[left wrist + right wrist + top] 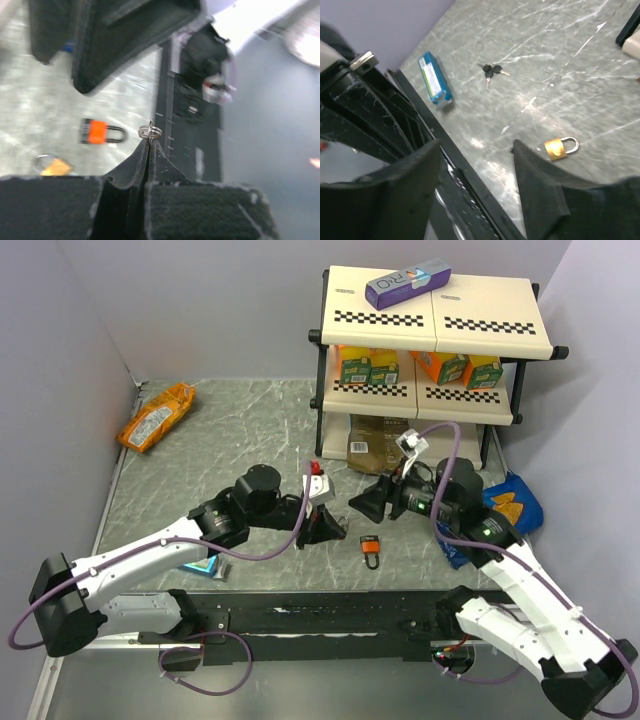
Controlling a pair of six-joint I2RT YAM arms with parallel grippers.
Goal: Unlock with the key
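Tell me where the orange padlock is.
Top view: the orange padlock lies on the table near the middle, between the two arms, just short of the black rail at the near edge.

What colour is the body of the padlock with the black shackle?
The padlock is orange-red; best seen in the left wrist view.

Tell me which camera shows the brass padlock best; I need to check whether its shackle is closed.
The right wrist view: the brass padlock lies sharp and unobstructed, shackle apparently closed. The left wrist view shows the padlock only as a blur at lower left. In the top external view I cannot find it.
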